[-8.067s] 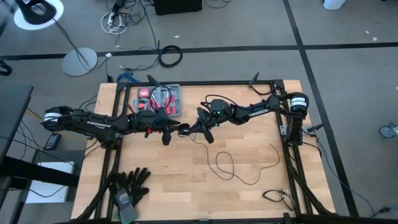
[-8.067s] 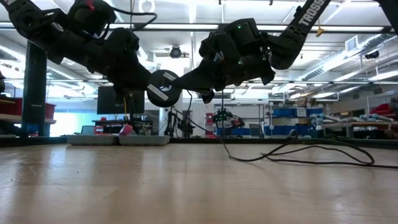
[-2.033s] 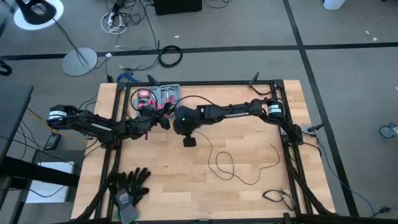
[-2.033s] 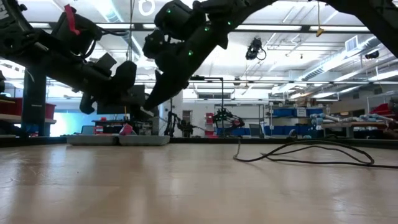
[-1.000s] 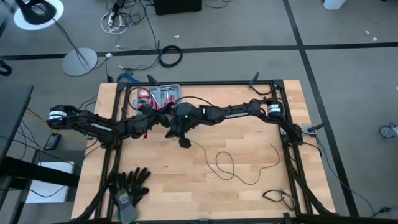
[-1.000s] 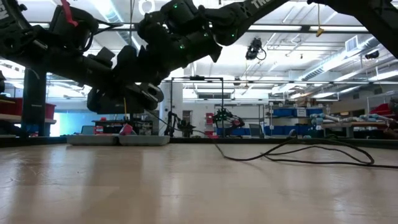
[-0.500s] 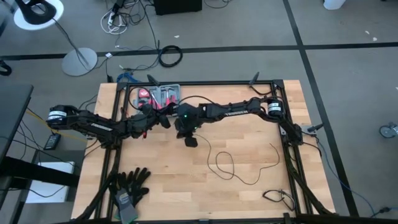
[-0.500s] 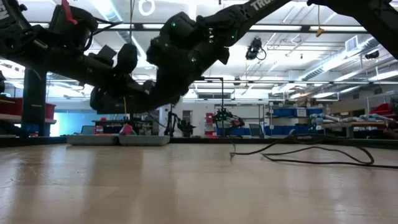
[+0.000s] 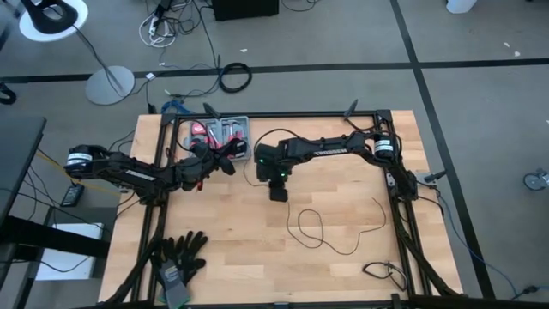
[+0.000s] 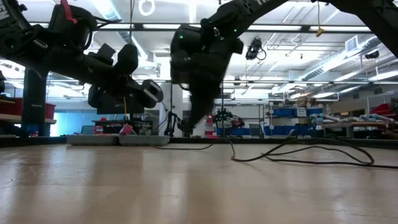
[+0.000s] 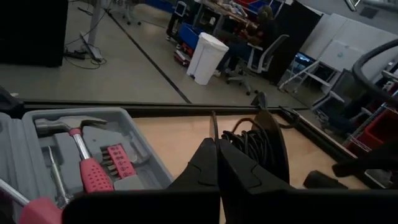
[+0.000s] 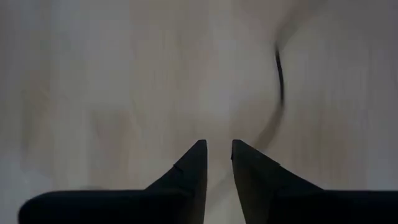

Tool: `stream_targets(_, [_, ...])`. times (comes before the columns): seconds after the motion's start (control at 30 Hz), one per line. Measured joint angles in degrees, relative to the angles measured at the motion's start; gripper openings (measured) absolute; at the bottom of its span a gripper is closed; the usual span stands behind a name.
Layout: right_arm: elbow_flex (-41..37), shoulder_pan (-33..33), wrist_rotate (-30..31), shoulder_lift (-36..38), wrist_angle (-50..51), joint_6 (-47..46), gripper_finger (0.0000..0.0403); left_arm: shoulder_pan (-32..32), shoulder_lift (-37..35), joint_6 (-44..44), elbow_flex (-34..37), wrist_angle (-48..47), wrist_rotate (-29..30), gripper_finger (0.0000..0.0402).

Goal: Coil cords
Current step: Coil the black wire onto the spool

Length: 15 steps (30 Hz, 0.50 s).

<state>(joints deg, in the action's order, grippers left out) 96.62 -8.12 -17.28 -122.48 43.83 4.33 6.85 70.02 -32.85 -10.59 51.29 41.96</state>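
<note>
The cords are one thin black wire. Part of it is bundled in loops (image 11: 258, 140) right beside my left gripper (image 11: 216, 155), which is shut at the far left of the table (image 9: 225, 163). The rest lies in loose loops (image 9: 309, 225) on the wood and also shows in the low view (image 10: 298, 152). My right gripper (image 9: 279, 190) hangs over the table's middle, pointing down and open (image 12: 217, 152). Nothing is between its fingers. A blurred stretch of cord (image 12: 280, 81) lies on the wood ahead of them. My left gripper pinches the rim of the cord's spool between its two shut fingers; the rim sticks up out of the seam between them. The fingers lie about level, pointing toward the table's right. The looped bundle (image 10: 152, 92) is held clear above the table.
A grey tool case (image 9: 219, 133) with a hammer and red-handled tools stands at the far edge, beside my left gripper. Black gloves (image 9: 176, 257) lie at the near left corner. A small cable (image 9: 382, 273) lies at the near right. Bare wood (image 9: 232, 232) lies between.
My right gripper has stayed over the table's middle, sunk a little, and tipped from nearly level to pointing steeply down. A strand of cord now lies along the table below it. The bundle at my left gripper has stayed up.
</note>
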Motion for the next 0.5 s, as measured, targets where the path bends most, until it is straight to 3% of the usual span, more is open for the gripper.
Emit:
stream_targets(0.13, [-1.2, 0.0, 4.5, 2.8, 7.1, -0.2, 0.0063, 0.0, 0.0, 0.6, 0.0, 0.3, 0.1, 0.0000])
stream_targets(0.27, [-8.4, -0.3, 5.9, 10.6, 5.3, -0.6, 0.0044, 0.0, 0.0, 1.2, 0.0, 0.8, 0.1, 0.0000])
stream_targets(0.4, [-22.2, -1.0, 10.2, 23.2, -4.2, -3.9, 0.0020, 0.0, 0.0, 1.4, 0.0, 1.2, 0.1, 0.0000])
stream_targets(0.5, [-35.8, -1.1, 14.3, 33.7, -17.7, -8.8, 0.0005, 0.0, 0.0, 1.5, 0.0, 1.3, -0.1, 0.0000])
